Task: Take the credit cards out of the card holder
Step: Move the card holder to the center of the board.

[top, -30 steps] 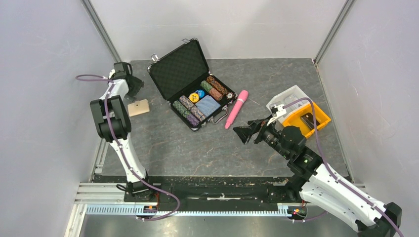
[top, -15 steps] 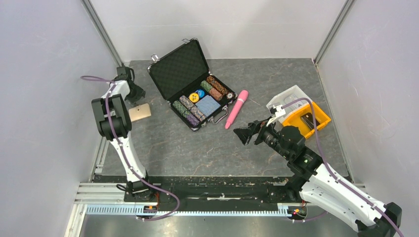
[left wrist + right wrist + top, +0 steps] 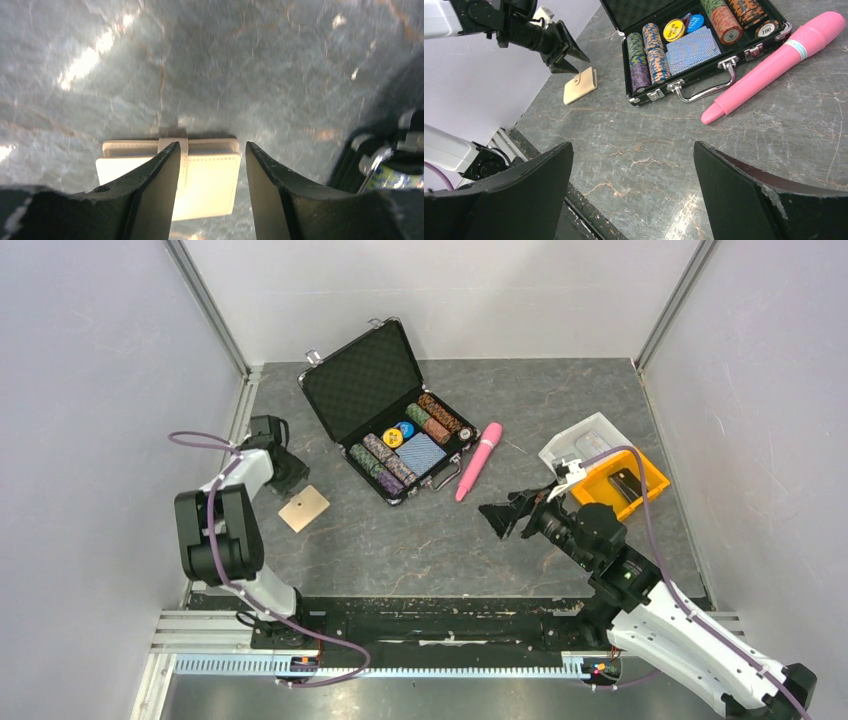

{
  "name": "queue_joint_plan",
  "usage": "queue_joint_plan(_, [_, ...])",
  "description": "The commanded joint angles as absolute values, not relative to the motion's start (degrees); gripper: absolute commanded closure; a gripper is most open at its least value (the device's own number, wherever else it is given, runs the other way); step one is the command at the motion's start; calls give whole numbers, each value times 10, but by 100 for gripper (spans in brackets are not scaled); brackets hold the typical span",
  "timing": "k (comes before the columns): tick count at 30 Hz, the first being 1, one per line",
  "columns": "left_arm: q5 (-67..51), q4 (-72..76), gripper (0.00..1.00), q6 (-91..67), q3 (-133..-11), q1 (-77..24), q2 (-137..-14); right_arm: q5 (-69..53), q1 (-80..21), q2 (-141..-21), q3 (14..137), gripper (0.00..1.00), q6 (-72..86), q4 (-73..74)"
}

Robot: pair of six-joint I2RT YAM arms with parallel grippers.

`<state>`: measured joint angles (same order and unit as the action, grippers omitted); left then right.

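The tan card holder (image 3: 304, 508) lies flat on the grey table near the left wall, its small tab on the far edge in the left wrist view. My left gripper (image 3: 289, 476) hovers just over it, open. The holder (image 3: 210, 175) shows between and under the two dark fingers (image 3: 155, 195), which do not grip it. From the right wrist view the left gripper (image 3: 574, 64) hangs slightly above the holder (image 3: 580, 86). The credit cards are hidden. My right gripper (image 3: 497, 517) is wide open over bare table at centre right, holding nothing.
An open black case (image 3: 350, 380) with poker chips and a blue patterned deck stands at the back centre. A pink wand (image 3: 478, 460) lies to its right. An orange bin (image 3: 645, 478) and a clear container (image 3: 590, 432) sit at the right. The side wall stands close to the left arm.
The card holder has slid toward the near edge and turned. The left arm followed it, its jaws narrowing. The right gripper shifted slightly toward the near edge.
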<state>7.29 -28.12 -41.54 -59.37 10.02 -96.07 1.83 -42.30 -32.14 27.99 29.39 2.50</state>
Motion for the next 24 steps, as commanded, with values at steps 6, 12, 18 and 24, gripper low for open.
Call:
queue_joint_plan(6, [56, -237, 41, -456, -475, 45, -821, 29, -424, -300, 264, 6, 290, 29])
queue_joint_plan(12, [73, -239, 39, -451, -470, -25, -834, 30, -424, -312, 265, 6, 297, 35])
queue_joint_plan(18, [210, -287, 29, -501, -496, -37, -798, 31, -423, -315, 256, 7, 312, 36])
queue_joint_plan(24, [339, -353, 17, -563, -497, -19, -759, 34, -424, -315, 258, 7, 315, 36])
